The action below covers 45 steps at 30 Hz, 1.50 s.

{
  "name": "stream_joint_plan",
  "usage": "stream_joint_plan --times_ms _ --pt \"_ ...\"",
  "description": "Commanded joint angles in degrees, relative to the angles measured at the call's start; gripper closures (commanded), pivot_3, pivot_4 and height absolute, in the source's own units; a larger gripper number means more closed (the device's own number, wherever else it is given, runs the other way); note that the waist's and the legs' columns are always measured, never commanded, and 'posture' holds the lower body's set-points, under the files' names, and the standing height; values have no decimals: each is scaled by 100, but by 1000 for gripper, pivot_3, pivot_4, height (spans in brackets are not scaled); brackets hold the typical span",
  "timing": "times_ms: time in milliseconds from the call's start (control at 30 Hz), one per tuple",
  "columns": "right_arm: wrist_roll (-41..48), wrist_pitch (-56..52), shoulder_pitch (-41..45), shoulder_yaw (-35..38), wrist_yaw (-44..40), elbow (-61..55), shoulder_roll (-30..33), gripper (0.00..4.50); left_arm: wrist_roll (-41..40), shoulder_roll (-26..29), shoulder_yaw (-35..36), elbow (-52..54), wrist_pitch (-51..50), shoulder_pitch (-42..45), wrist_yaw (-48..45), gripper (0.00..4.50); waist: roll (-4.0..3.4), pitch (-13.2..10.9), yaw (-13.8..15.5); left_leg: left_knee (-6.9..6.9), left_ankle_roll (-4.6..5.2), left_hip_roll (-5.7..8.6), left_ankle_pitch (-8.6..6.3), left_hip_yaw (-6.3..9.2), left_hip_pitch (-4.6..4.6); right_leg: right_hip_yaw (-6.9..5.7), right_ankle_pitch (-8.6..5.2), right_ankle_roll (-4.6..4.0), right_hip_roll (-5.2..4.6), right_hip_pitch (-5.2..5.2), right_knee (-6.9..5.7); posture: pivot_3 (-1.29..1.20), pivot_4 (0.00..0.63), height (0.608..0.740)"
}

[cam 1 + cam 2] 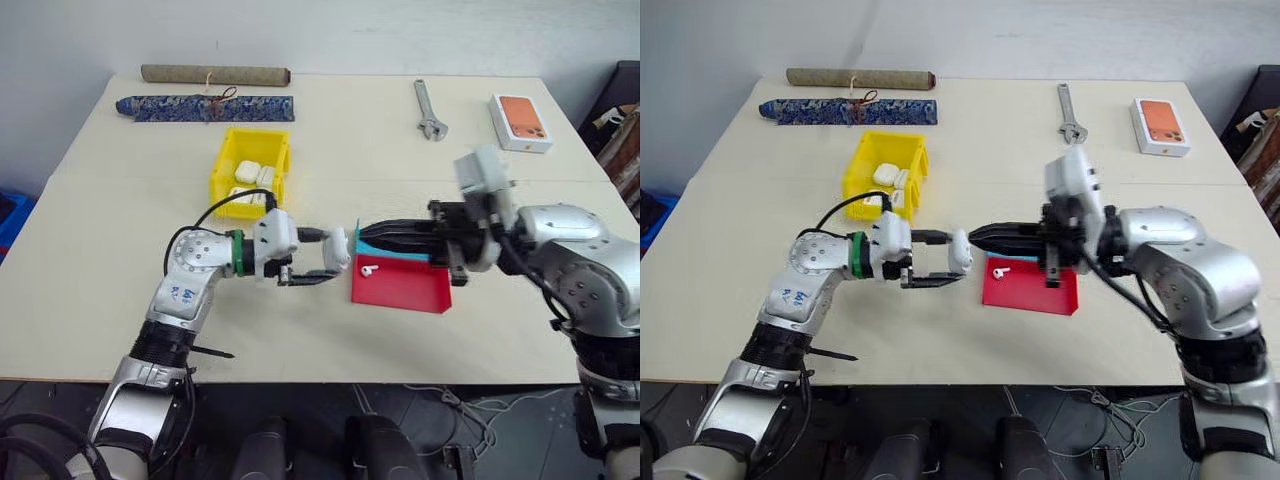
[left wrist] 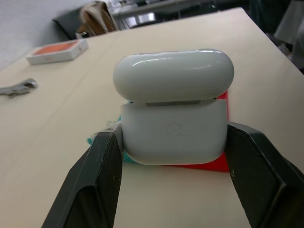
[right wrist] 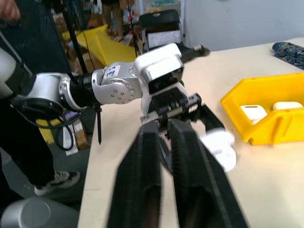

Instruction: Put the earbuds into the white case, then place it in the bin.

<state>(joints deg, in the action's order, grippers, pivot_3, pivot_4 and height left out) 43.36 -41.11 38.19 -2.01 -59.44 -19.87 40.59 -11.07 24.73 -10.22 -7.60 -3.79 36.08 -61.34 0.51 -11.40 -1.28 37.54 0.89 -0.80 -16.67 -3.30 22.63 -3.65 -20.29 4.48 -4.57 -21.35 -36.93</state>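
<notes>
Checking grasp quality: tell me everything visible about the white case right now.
The white case is a small, glossy, pebble-shaped plastic shell with rounded corners. Its hinged lid stands wide open, a dark seam showing under it. It is held upright above the table, clamped on its two sides by the black fingers of the left tool, beside the red tray. The shut right tool points at it from close by; contact cannot be told.

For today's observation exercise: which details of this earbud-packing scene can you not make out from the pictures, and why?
- Inside of the white case: left wrist view, hidden because the case's back faces the camera.
- Whether the right gripper holds an earbud: head views, too small; right wrist view, blurred.
- Second earbud: one earbud lies in the red tray; the right gripper hides part of the tray.
- Yellow bin contents: near wall cuts off the lower cases.
</notes>
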Motion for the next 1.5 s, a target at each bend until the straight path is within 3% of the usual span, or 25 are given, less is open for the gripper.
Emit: stream_joint_plan --times_ms 33,233,400,633,733,833,933,1100,1200,1333,1500 --pt "-723 334 219 -457 118 -45 -14 4475 33 14 -100 399 -210 110 52 1738 0 0 1 3 0 0 1 0 11 0 0 0 0 -11 -6 0 150 740" --pt "-1679 381 440 -1115 397 207 -56 4475 22 -65 -155 490 -236 31 151 1738 0 0 3 35 5 0 0 10 44 -10 0 1 -1 -22 -13 0 150 740" --pt "-1971 355 344 -1201 351 341 38 4475 -5 -52 -116 600 -254 -49 212 1738 0 0 19 40 5 0 0 13 45 -12 1 1 0 -21 -12 0 150 740" --pt "-1941 640 -171 -718 -48 460 509 4475 -212 -69 141 602 -227 -131 333 1738 0 0 116 41 7 0 -1 13 47 -14 1 1 0 -20 -11 0 150 740" --pt "-1285 881 -836 322 257 444 57 4475 -490 -63 445 749 -518 -270 496 1738 0 0 133 42 8 0 -1 15 47 -17 1 2 0 -16 -10 0 150 740" --pt "-760 1021 -1862 1430 278 304 -126 3930 -900 27 926 961 -1257 -425 850 1738 0 0 149 42 7 0 -1 21 48 -23 3 6 0 -13 -17 0 150 740" --pt "-970 1939 -2787 2330 694 207 -485 2895 -1230 -29 1555 1039 -2316 -252 1787 1738 0 0 170 42 8 0 -1 31 49 -29 4 8 1 -6 -15 0 150 740" --pt "-843 3335 -3719 3135 564 -39 -972 1140 -810 -9 2015 245 -2913 584 3229 1738 1 0 214 49 7 6 6 29 45 -25 6 11 1 -6 -14 0 150 740" --pt "-802 3800 -3709 3148 576 -65 -1122 93 -339 -64 1922 -779 -2450 1191 3760 1738 1 1 190 47 4 11 11 15 29 -12 7 12 2 -6 -20 0 150 740" --pt "-897 4268 -3636 3073 704 -55 -1220 40 351 -163 1644 -2643 -1362 2143 4253 1738 4 -1 228 44 -1 11 13 5 16 -6 6 12 4 -10 -37 0 150 740" --pt "-898 4400 -3740 2887 715 -105 -1165 40 742 -334 1433 -4733 -215 2976 4204 1738 5 -2 265 42 1 12 12 -12 19 -2 7 12 4 -17 -52 0 150 740"
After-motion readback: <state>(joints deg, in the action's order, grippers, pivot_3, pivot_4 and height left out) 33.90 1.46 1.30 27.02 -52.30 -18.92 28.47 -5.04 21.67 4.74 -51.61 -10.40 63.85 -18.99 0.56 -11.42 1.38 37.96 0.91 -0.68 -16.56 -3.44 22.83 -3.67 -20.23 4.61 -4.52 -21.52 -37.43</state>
